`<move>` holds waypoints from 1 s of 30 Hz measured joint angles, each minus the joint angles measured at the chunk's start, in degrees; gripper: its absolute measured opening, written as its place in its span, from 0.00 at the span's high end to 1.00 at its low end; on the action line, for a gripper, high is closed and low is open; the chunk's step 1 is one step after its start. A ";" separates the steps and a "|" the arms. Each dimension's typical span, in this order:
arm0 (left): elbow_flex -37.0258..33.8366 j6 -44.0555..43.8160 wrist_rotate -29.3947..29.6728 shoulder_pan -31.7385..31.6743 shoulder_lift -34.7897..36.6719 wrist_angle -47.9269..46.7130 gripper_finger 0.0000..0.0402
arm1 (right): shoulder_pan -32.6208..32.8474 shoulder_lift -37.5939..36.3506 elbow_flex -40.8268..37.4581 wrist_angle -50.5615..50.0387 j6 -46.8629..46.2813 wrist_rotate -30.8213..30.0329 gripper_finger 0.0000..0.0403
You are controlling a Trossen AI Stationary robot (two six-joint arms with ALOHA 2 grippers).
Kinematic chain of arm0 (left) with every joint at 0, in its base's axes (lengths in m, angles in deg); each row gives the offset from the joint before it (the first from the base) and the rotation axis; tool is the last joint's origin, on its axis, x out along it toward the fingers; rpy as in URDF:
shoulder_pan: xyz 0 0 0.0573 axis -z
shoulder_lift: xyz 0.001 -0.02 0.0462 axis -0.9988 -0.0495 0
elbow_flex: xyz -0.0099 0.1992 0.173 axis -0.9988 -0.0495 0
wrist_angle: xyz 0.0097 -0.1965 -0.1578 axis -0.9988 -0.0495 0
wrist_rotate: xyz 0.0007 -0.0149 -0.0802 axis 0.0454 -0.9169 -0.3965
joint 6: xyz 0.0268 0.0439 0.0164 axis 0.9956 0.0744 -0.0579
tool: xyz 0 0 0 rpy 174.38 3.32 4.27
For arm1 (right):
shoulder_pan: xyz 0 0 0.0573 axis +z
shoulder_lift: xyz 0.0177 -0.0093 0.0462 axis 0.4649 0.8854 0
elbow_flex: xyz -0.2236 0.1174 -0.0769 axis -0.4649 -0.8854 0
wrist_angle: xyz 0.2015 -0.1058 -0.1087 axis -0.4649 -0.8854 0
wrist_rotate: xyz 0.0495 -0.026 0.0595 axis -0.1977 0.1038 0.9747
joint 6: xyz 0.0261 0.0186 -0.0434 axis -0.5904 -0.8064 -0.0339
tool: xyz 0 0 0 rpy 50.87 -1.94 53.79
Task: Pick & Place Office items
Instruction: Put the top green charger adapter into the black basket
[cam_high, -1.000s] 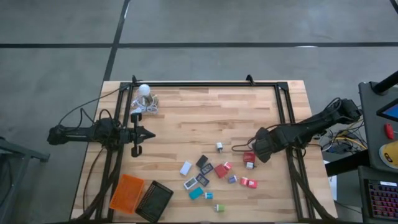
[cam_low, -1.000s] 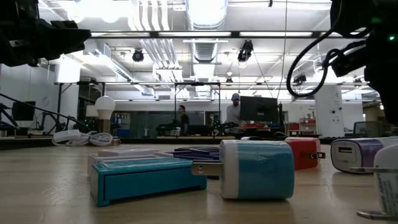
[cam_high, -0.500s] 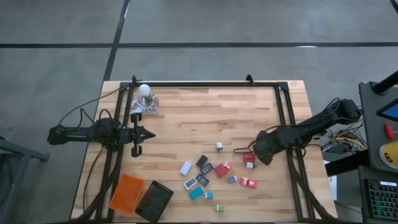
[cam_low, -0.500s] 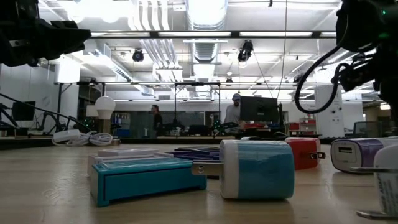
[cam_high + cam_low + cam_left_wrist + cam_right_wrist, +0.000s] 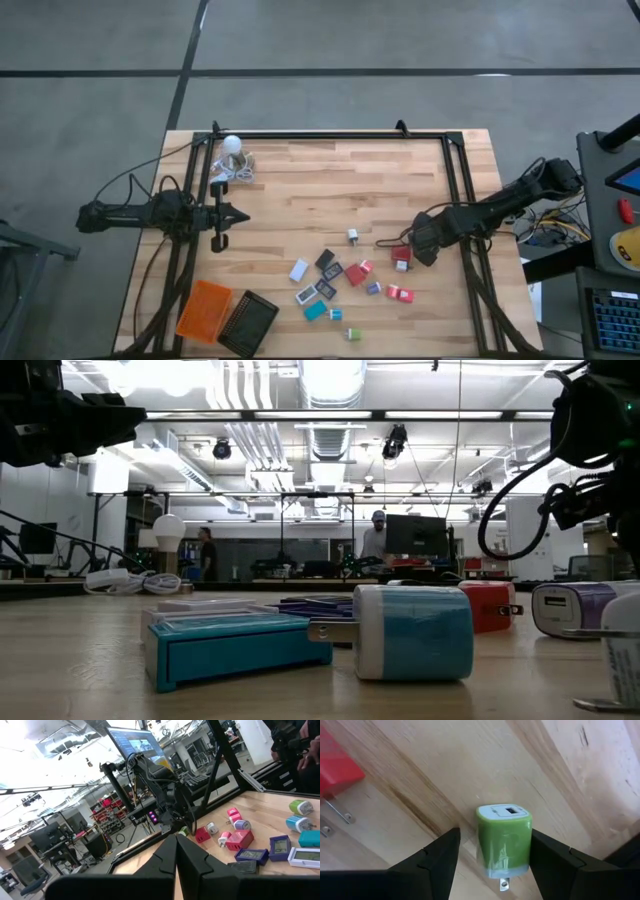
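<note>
The right gripper (image 5: 414, 240) sits low over the right part of the wooden table (image 5: 300, 190), just right of the scattered office items. In the right wrist view its 2 dark fingers (image 5: 432, 865) stand spread apart on either side of a green USB wall charger (image 5: 503, 838), which lies on the wood with its USB port turned toward the camera and its metal prongs pointing back toward the wrist. Whether the fingers touch the charger's sides cannot be told; narrow gaps seem to show on both sides. A red charger (image 5: 335, 767) lies on the wood nearby, its prongs also pointing back toward the wrist.

From above, the remaining small pieces lie in a loose cluster in the near middle of the table: a red block (image 5: 401, 254) next to the right gripper, another red charger (image 5: 399, 293) nearer the front edge, a larger red box (image 5: 355, 275), a teal box (image 5: 314, 311), a white block (image 5: 299, 270) and a small white plug (image 5: 353, 236) farther back. In the low view the teal box (image 5: 228, 648) and a teal-wrapped white charger (image 5: 410, 632) fill the foreground.

An orange tray (image 5: 203, 310) and a black tray (image 5: 248, 323) lie side by side at the near left corner. A white bulb with its coiled cord (image 5: 233, 160) rests at the far left.

The left gripper (image 5: 232, 215) waits at the left edge of the table, its fingers (image 5: 167, 862) pressed together and holding nothing.
</note>
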 joint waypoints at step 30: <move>0.00 0.02 0.00 0.02 0.00 0.00 0.98 | 0.04 -0.34 8.51 -8.64 -2.56 -3.65 0.67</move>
